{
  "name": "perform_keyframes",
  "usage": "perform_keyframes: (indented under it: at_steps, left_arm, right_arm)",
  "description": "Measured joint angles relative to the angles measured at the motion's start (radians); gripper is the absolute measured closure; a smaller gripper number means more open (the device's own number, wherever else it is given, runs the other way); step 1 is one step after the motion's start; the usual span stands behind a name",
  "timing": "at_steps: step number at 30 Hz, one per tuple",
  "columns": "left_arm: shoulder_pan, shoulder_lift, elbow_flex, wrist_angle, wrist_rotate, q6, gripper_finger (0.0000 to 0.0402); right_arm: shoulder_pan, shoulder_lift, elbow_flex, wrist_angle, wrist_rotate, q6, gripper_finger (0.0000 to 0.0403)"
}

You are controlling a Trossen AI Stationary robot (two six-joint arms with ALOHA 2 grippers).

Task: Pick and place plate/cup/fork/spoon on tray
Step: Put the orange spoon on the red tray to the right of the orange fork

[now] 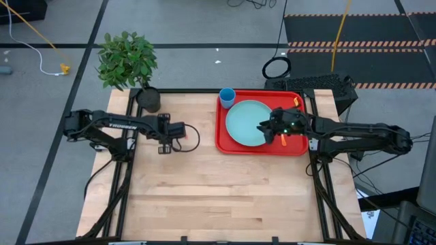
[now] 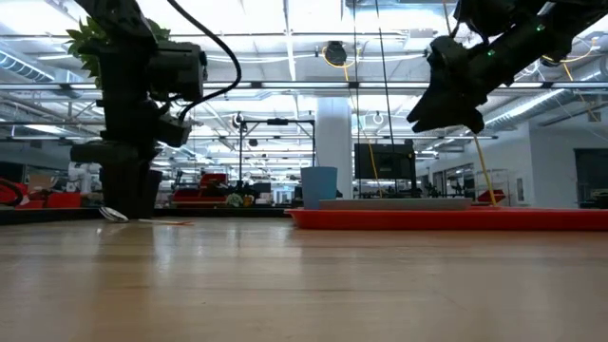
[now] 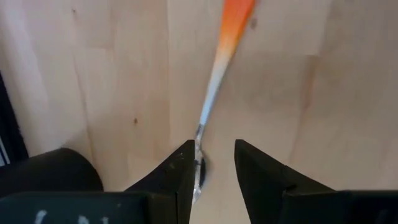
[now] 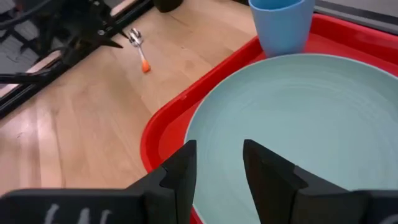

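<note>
The red tray [image 1: 221, 139] lies at about two o'clock on the wooden table [image 1: 204, 197], and it carries the pale teal plate [image 1: 244, 124] on the left part of its floor, with the blue cup [image 1: 227, 97] standing upright in the tray's eleven o'clock corner, just beside the plate's rim. The fork [image 1: 284, 139] shows only as an orange handle end at the plate's four o'clock side, under the right arm, so how it lies cannot be made out. The right gripper [image 4: 217, 163] hangs above the plate, clear of it in the low view; its fingers [image 4: 180, 171] stand a narrow gap apart with nothing between them. The left gripper [image 3: 214, 165] is down at the table at about ten o'clock, over the spoon [image 3: 214, 81], which lies on the bare wood well apart from the tray with its orange end pointing away from the wrist. Its fingers [image 3: 183, 174] are slightly parted, the spoon's bowl end sitting in the gap against one fingertip; whether they pinch it cannot be told. A potted plant [image 1: 129, 64] stands at the table's eleven o'clock corner, just behind the left arm, and a dark cable [image 1: 191, 136] loops beside that gripper.
</note>
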State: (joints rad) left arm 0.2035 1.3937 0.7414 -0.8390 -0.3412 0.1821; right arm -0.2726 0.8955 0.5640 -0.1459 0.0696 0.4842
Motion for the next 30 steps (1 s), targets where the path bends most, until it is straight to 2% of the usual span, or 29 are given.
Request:
perform_keyframes:
  at_steps: [14, 20, 30]
  left_arm:
    - [0.116, 0.04, 0.0, 0.027, 0.01, 0.149, 0.0248]
    - [0.139, 0.099, 0.0, 0.054, 0.035, 0.234, 0.0264]
    - [0.155, 0.157, 0.002, 0.082, 0.085, 0.269, 0.0306]
  right_arm:
    - [0.08, -0.178, 0.0, 0.0, -0.021, 0.002, 0.0277]
    - [0.135, -0.208, 0.0, 0.0, 0.015, 0.004, 0.0277]
    - [0.164, -0.208, 0.0, 0.0, 0.061, 0.0, 0.0277]
